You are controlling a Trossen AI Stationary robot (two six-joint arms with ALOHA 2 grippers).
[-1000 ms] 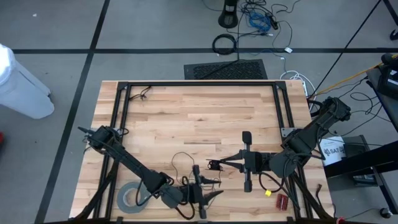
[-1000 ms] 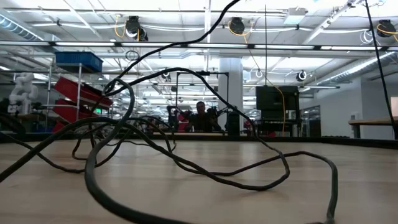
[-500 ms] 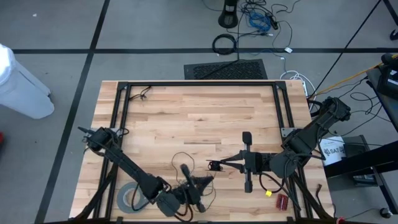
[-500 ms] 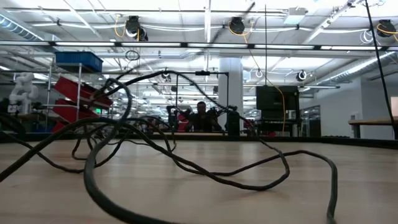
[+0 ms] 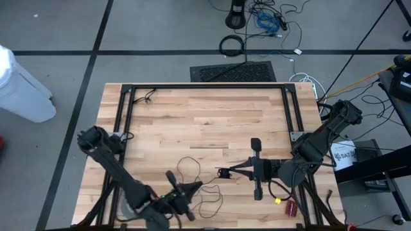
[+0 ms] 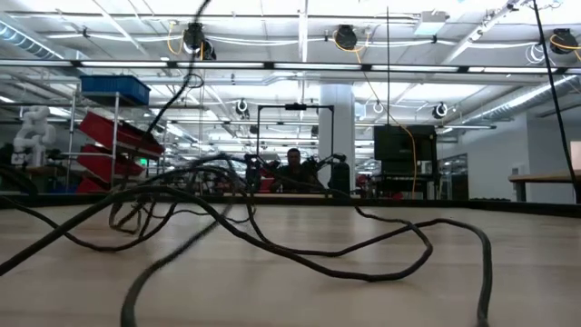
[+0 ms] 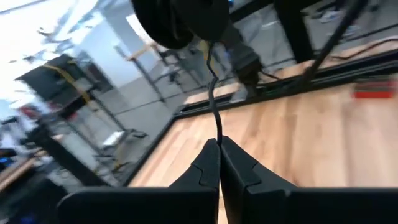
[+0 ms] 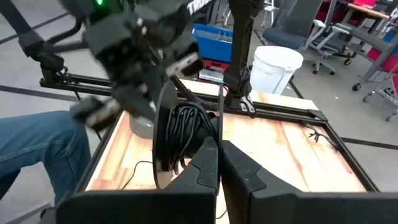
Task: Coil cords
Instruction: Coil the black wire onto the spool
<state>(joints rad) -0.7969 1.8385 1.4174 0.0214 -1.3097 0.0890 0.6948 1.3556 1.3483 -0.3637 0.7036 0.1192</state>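
Note:
The cord is a thin dark wire (image 5: pixel 204 196) lying in loose loops on the wooden table between the arms. It is joined to a small round black disc (image 5: pixel 221 172) with wire wound on it (image 8: pixel 186 127). My right gripper (image 5: pixel 226 171) is shut at the disc, held above the table near its middle. My left gripper (image 5: pixel 194 187), near the front edge, is shut on a stretch of the wire just left of the disc. In the low view the loops (image 6: pixel 363 263) rest on the tabletop and one strand (image 6: pixel 182 86) rises out of the picture. My left gripper pinches the thin wire (image 7: pixel 217 132) between its two fingertips, a single strand. The fingers lie about level and point toward the disc. From them the wire runs on, slightly kinked, to the disc (image 7: pixel 180 22), clear of the table. My right gripper holds the disc (image 8: pixel 163 127) at its fingertips, coming level from the table's right. The disc stands on edge, lifted clear of the table. My own fingertips (image 8: pixel 208 155) hide which part of it they are on.
A grey tape roll (image 5: pixel 130 206) lies under the left arm at the front left. A small yellow piece (image 5: pixel 277 199) and a red piece (image 5: pixel 290 206) lie at the front right. A black frame (image 5: pixel 205 86) borders the table. A person (image 8: pixel 37 149) sits beyond the front edge.
My left gripper has shut on the wire and swung toward the table's left edge, rolling as it went. The strand it holds has been drawn up. The high loop seen in the low view has sunk toward the table. The right gripper has kept still.

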